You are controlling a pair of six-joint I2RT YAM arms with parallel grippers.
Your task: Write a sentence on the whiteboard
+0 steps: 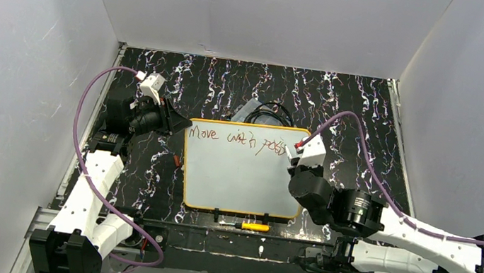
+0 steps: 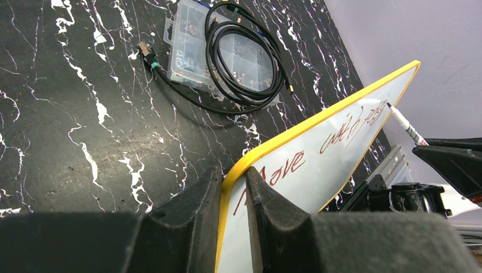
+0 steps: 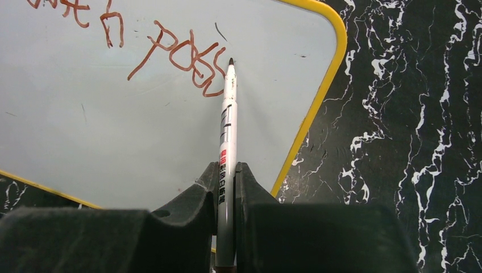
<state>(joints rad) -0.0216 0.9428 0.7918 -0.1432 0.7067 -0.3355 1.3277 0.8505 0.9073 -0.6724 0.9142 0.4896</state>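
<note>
Left fingers (image 2: 196, 196) clenched on the corner rim of the large white, yellow-rimmed whiteboard (image 2: 318, 170). Right fingers (image 3: 193, 199) grasping a thin white marker pen (image 3: 228, 125), tip ahead of them at the end of the reddish-brown handwritten sentence (image 3: 176, 57). Reads roughly "Move with poss". Pen's rear is hidden between the fingers; barrel label visible.

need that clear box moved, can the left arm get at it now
Probably not: the left end effector is shut on the whiteboard corner. A coiled black cable also lies on the clear box, and the end effector must let go first.
</note>
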